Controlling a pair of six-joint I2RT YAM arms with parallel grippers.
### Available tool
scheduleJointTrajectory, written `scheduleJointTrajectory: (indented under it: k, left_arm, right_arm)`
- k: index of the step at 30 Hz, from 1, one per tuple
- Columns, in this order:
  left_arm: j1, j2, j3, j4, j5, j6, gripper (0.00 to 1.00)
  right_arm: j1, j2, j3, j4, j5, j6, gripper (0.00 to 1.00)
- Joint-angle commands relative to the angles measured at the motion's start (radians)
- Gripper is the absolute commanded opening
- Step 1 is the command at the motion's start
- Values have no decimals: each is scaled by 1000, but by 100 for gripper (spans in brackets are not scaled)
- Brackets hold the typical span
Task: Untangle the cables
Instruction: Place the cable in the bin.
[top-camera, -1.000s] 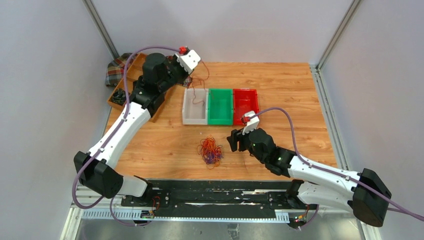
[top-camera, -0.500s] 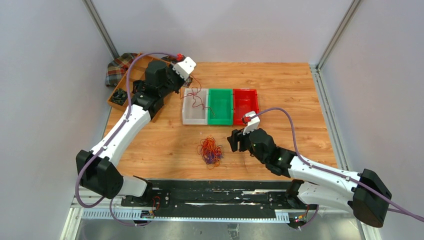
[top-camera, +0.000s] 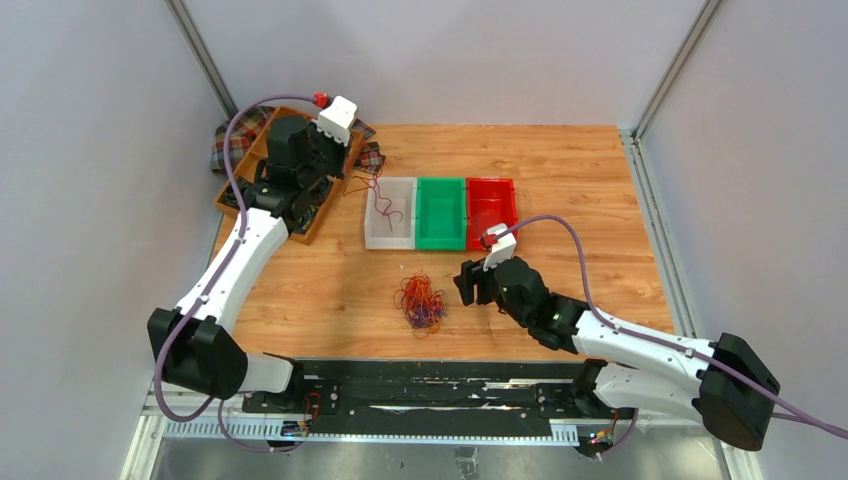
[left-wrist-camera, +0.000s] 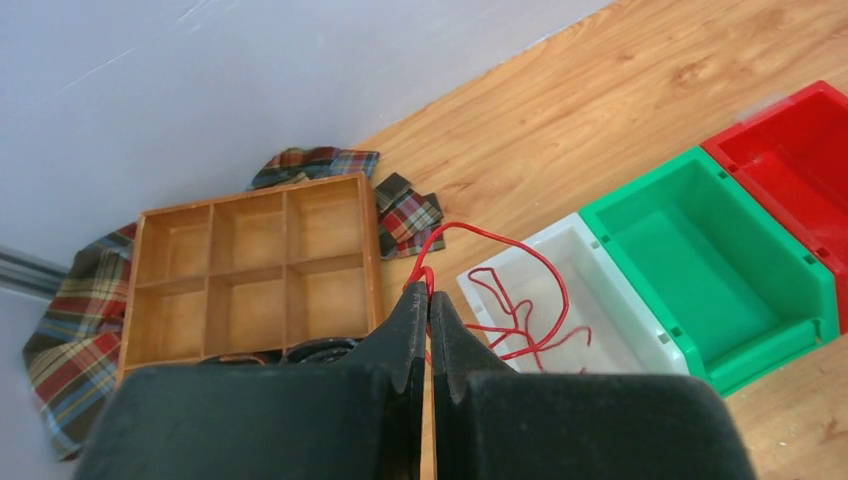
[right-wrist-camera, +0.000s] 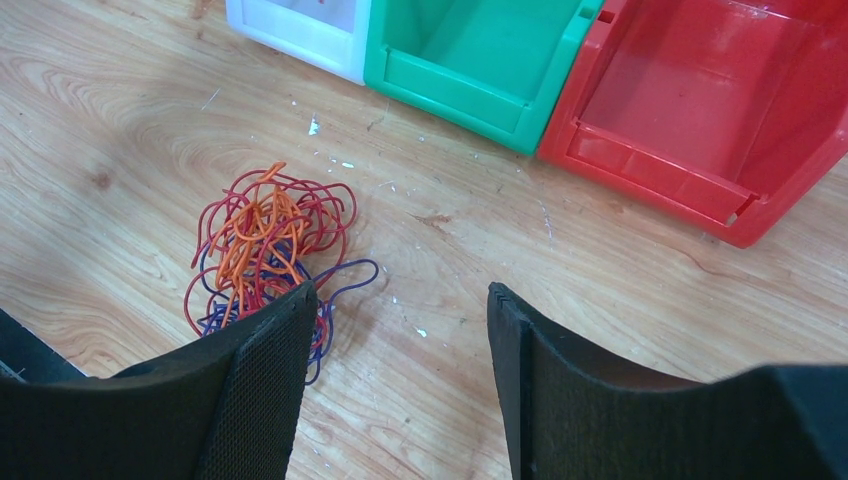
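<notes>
Swinging down and to the left, the left arm is now reaching over the wooden tray (left-wrist-camera: 250, 270) left of the white bin (top-camera: 390, 240), where a second ago it was hanging above that bin's far left corner. The right arm is sitting almost where it was.

The left gripper (left-wrist-camera: 428, 290) is clenching a red wire (left-wrist-camera: 487, 231) between its closed fingertips. The wire is looping up from the tips and trailing down into the white bin, where its coils are lying on the floor; a second ago less of it was resting there. Where the wire goes below the fingertips is hidden behind the fingers. From above, the wrist housing is covering those fingers. A dark object in the tray is peeking out behind the gripper, too cut off to identify. A plaid cloth (left-wrist-camera: 60, 330) is lying under the tray, left of the white bin.

The right gripper (right-wrist-camera: 398, 292) is hovering spread wide and holding nothing, in front of the white bin and to its right. The clump of cables (right-wrist-camera: 265, 250), red, orange and purple, is lying on the table (top-camera: 560, 180) just in front of the white bin; one finger is hiding its near edge. A green bin (top-camera: 441, 215) and a red bin (top-camera: 491, 205) are standing in a row right of the white bin.
</notes>
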Motion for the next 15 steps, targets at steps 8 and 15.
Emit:
scheduleJointTrajectory:
  k: [8, 15]
  left_arm:
    - [-72, 11, 13, -22, 100, 1, 0]
    - [-139, 84, 34, -47, 79, 8, 0]
  right_arm:
    - [-19, 16, 25, -8, -4, 12, 63]
    - [-21, -14, 11, -12, 20, 8, 63]
